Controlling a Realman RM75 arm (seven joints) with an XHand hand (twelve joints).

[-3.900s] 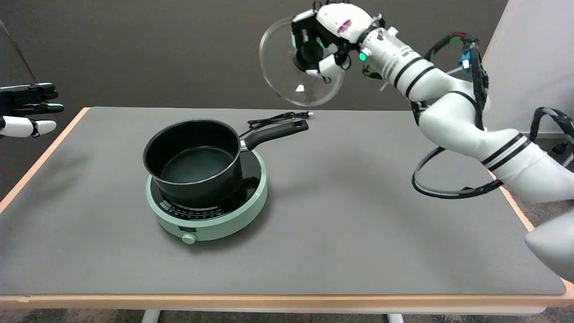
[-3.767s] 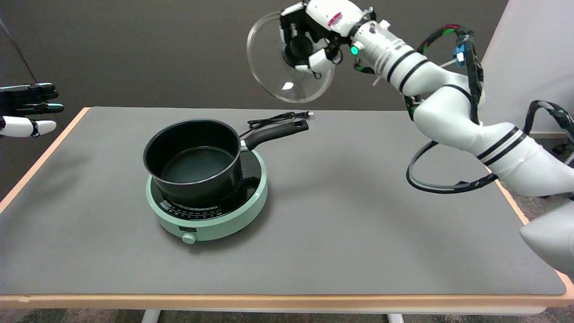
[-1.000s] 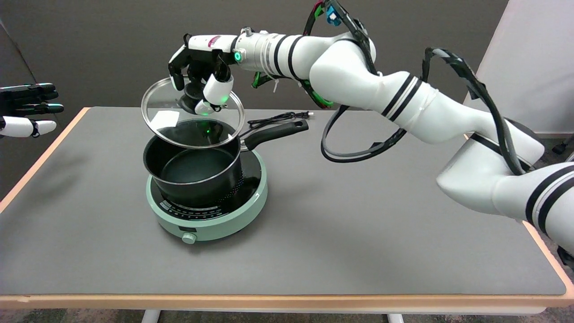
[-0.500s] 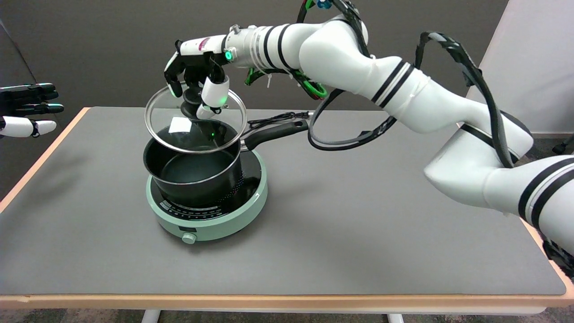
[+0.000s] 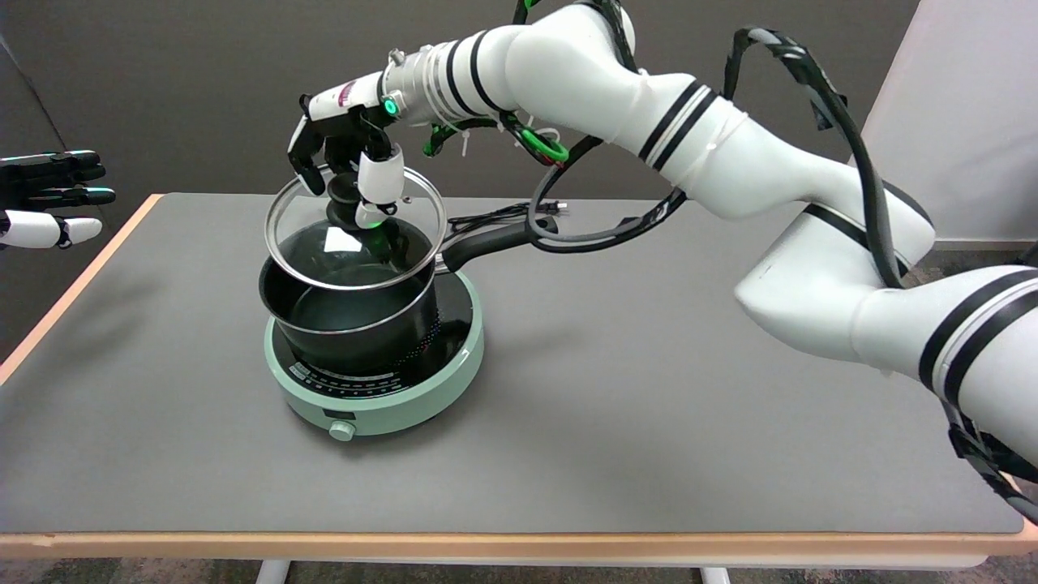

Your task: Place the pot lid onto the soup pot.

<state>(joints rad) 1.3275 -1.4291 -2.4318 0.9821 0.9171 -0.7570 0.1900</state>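
Even soft overhead light, faint shadows, mild glare on glass lid [image 5: 357, 243], sharp focus

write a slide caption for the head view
Right hand holds the glass lid by its knob just above the black pot on the green hotplate, not yet seated.

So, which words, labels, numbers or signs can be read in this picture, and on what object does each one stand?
No text can be read.
Right hand: a red mark on its white back, too blurred.
Cooker: small white print along its black panel, too small.
Pot lid: a white patch in the glass; I cannot tell whether it is a label or a reflection.
Soup pot: no print visible.
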